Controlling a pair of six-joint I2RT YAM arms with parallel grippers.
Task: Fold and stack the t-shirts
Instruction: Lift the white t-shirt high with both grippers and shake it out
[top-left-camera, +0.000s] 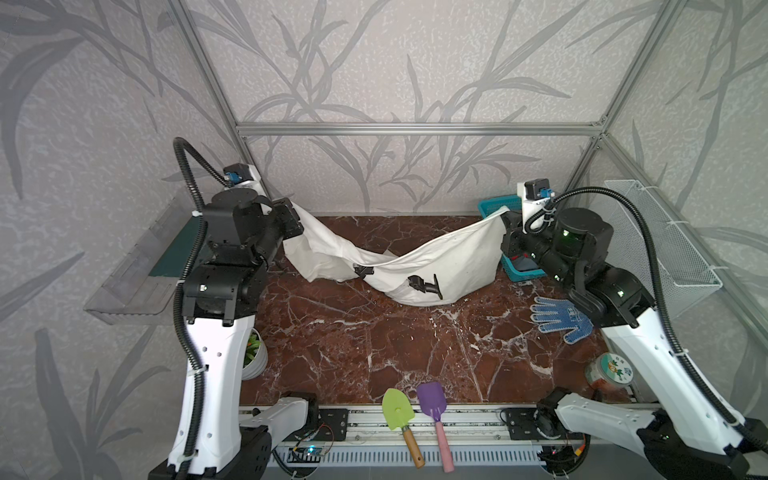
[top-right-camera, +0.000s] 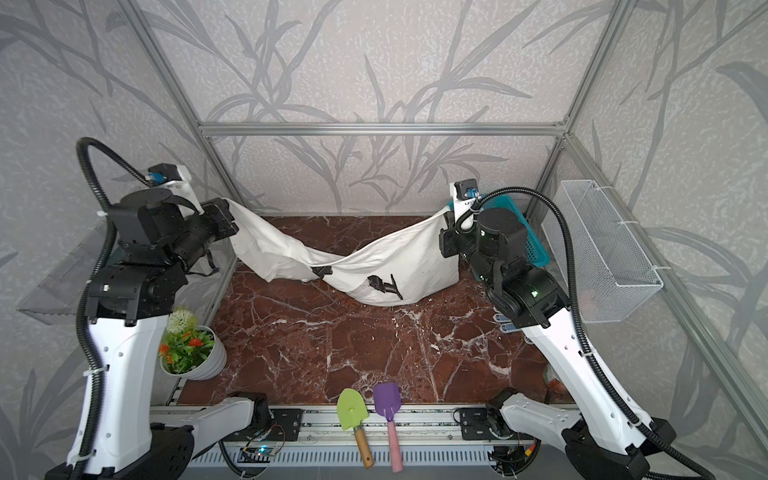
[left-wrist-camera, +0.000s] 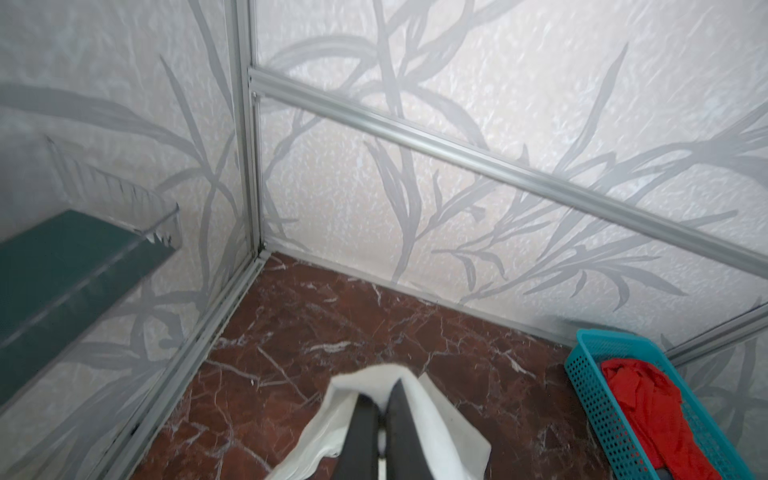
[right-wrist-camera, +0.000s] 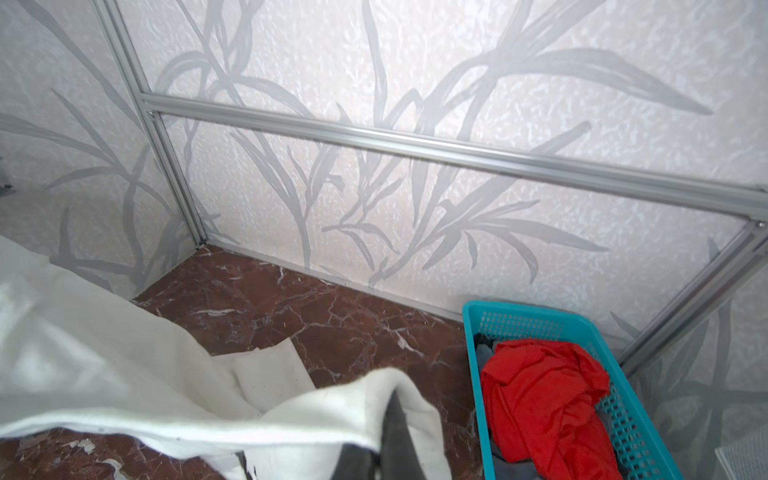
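**gardenbot_fan:** quick headcount, anyone?

**mossy42:** Three tees: one cream-white printed t-shirt (top-left-camera: 453, 257), one bright red t-shirt (right-wrist-camera: 540, 395), one dark grey t-shirt (right-wrist-camera: 511, 467). Two shovels: one lime-green plastic shovel (top-left-camera: 397, 409), one purple plastic shovel (top-left-camera: 431, 399). Plus one blue-and-white knitted glove (top-left-camera: 559, 318), one teal perforated plastic basket (right-wrist-camera: 473, 332), one white potted plant (top-right-camera: 191, 349).

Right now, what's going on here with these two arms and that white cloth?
Both arms hold up the cream-white t-shirt with the robot-arm print, one end pinched in the left gripper, the other in the right gripper. It sags between them, its middle resting on the marble tabletop, not yet folded. A red t-shirt lies crumpled over dark grey cloth in the teal basket.
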